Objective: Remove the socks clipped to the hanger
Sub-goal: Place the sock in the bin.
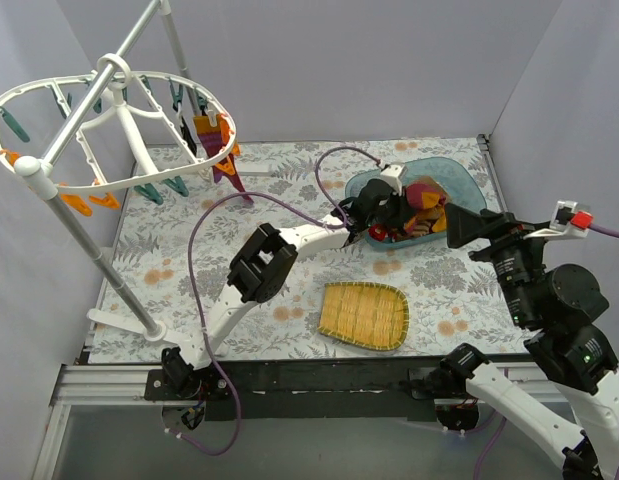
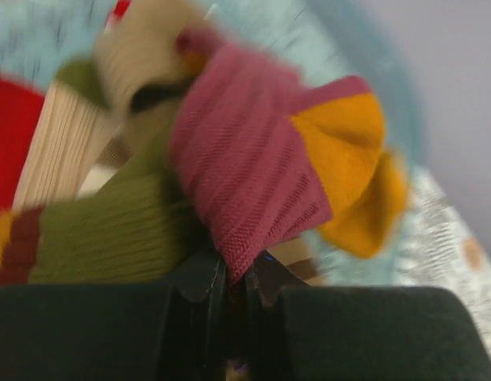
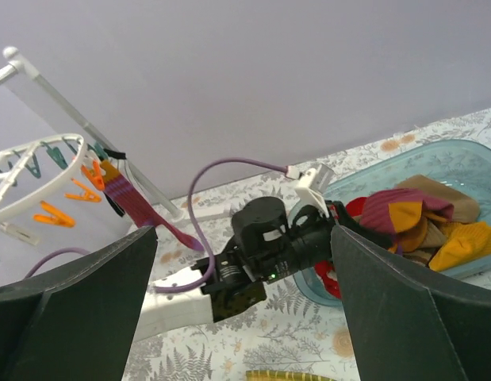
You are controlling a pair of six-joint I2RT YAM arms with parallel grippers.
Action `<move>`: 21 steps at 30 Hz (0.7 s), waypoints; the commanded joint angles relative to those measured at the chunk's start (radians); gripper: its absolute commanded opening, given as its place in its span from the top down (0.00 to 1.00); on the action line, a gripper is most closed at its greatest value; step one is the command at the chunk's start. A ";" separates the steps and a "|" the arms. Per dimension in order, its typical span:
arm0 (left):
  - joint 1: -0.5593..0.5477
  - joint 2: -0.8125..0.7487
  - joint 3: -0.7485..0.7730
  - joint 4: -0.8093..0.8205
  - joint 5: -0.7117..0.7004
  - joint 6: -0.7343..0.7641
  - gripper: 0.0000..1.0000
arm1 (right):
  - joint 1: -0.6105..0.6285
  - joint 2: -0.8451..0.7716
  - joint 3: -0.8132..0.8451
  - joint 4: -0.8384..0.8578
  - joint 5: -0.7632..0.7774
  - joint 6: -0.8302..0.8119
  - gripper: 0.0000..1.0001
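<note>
While the left gripper (image 2: 237, 290) hangs over the blue tray (image 1: 467, 182) at the far right of the desk (image 1: 169, 270), its jaws are pinched tight on the cuff of a maroon sock (image 2: 253, 167) with an orange toe. That sock droops from the grip just above the heap of socks (image 1: 421, 205) lying in the tray. An olive ribbed sock (image 2: 110, 230) sits among them, close under the gripper, though the left wrist view is too smeared to tell whether the held sock touches the pile.

Over on the right, the right gripper (image 3: 243, 232) points across at the tray with its two fingers spread wide and nothing between them. It is clear of the socks.

Far left, the hanger (image 1: 89, 186) hangs from its pole stand (image 1: 109, 275), well apart from both arms. One striped sock (image 1: 217, 150), maroon with orange, is clipped at the rim's right end and dangles down toward the desk. Teal and orange clips (image 1: 149, 192) hang bare along the near rim.

A woven tray (image 1: 364, 315) lies flat near the front edge of the desk, between the two arms.
</note>
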 commanded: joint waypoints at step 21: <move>0.041 -0.199 -0.144 -0.071 0.119 -0.041 0.53 | 0.001 0.118 -0.036 0.053 -0.113 0.012 0.02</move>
